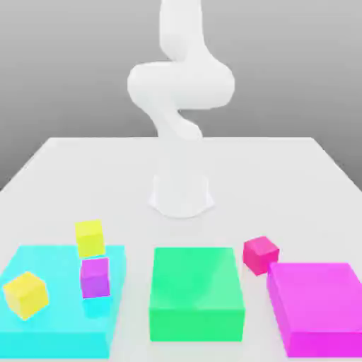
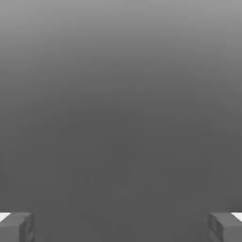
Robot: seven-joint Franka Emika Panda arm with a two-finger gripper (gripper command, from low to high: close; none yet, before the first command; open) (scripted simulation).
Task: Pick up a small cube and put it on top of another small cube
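Note:
The small hot-pink cube [image 1: 261, 254] rests on the white table between the green flat block [image 1: 196, 290] and the magenta flat block [image 1: 318, 307]. Other small cubes lie toward the exterior view's left: a yellow one [image 1: 90, 237], a purple one [image 1: 95, 276] that appears to sit on a small cyan one [image 1: 97, 306], and another yellow one [image 1: 25, 293]. In the hand view my gripper [image 2: 121, 229] is open, its grey fingertips [image 2: 17, 227] far apart with nothing between them, facing plain grey background.
The arm's white base [image 1: 181, 194] stands mid-table behind the blocks, and the arm rises out of the top of the exterior view. A large cyan flat block [image 1: 49, 336] lies at the front left under several of the small cubes.

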